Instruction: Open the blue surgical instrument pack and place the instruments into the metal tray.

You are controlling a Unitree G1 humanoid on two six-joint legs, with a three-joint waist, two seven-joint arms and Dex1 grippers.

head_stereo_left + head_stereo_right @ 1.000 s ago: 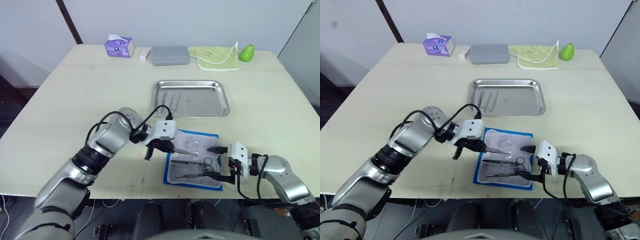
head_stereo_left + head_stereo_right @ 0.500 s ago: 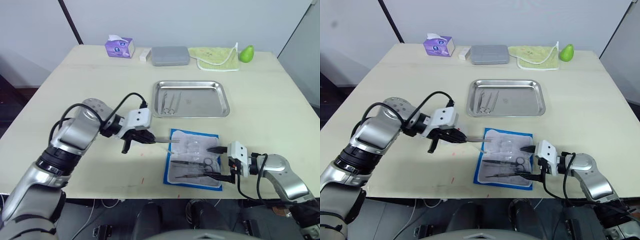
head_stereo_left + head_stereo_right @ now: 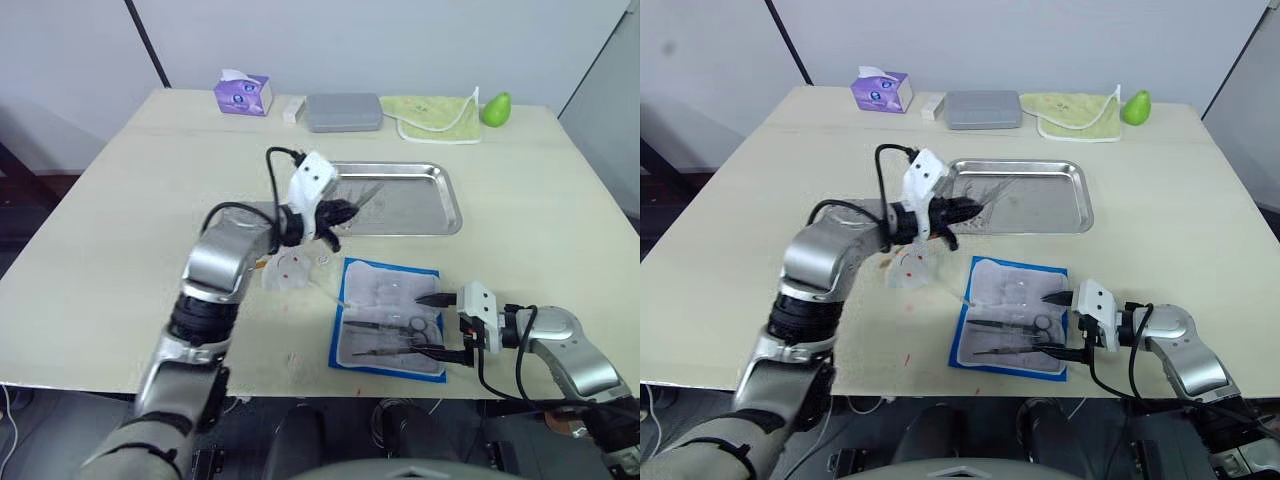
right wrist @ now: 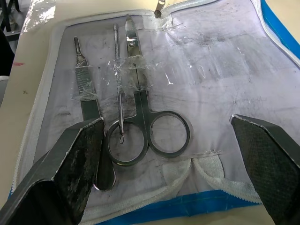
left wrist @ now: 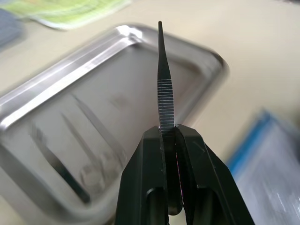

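Left arm: your elbow is bent and the forearm reaches far and to the right, wrist raised off the table.
Left gripper (image 5: pixel 168 136): your two black fingers are pinched tight together around a thin metal tool.
Right arm: your forearm lies low at the near right edge, pointing left.
Right gripper (image 3: pixel 437 325): your fingers are spread wide apart, holding nothing.

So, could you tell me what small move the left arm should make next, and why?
Probably lower the forceps a little and open: the left gripper is shut on them, tip over the tray, where other instruments already lie. Scissors remain in the pack, between the open right gripper's fingers.
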